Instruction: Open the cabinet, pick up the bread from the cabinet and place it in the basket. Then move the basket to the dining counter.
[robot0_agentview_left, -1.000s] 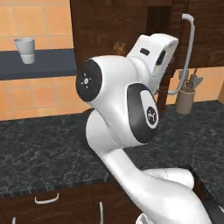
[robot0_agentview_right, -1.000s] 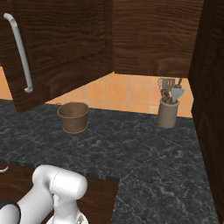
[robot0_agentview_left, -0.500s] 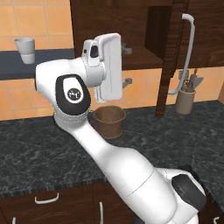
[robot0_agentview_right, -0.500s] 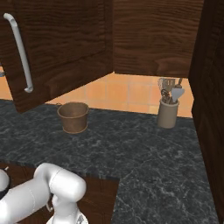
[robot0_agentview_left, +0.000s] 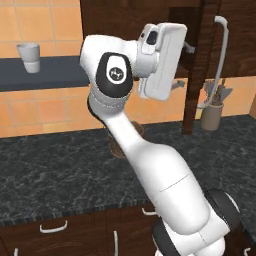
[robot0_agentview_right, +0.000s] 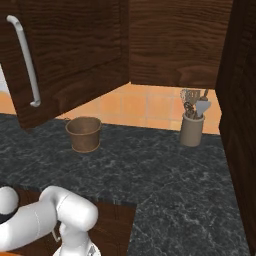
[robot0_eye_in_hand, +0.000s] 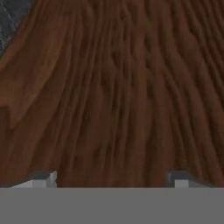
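- Black speckled stone forms the surface (robot0_agentview_right: 165, 175) across this kitchen, with orange tiles on the wall behind it and dark wood cabinets above.
- Nearest in the left base view, low drawers with short curved white handles (robot0_agentview_left: 53, 228) sit under the front edge of the surface.
- From that side, the white arm rises tall, its hand lifted to cabinet height, and the claw (robot0_agentview_left: 182, 65) points at the dark wood there.
- Seen from the hand, the two claw fingertips (robot0_eye_in_hand: 41, 178) stand far apart with bare wood grain between them, gripping nothing.
- Farther back on the surface stands the round brown basket (robot0_agentview_right: 83, 133), upright, its mouth open; whether anything lies inside cannot be made out.
- Above it, the cabinet (robot0_agentview_right: 75, 55) door hangs swung outward, its long silver bar handle (robot0_agentview_right: 26, 60) running vertically near the edge.
- Well to the right of the basket, near the tiled wall, a grey-brown utensil holder (robot0_agentview_right: 192, 129) stands with tools sticking up.
- Far left in the left base view, a pale cup (robot0_agentview_left: 29, 57) sits on a dark wall shelf (robot0_agentview_left: 55, 72).
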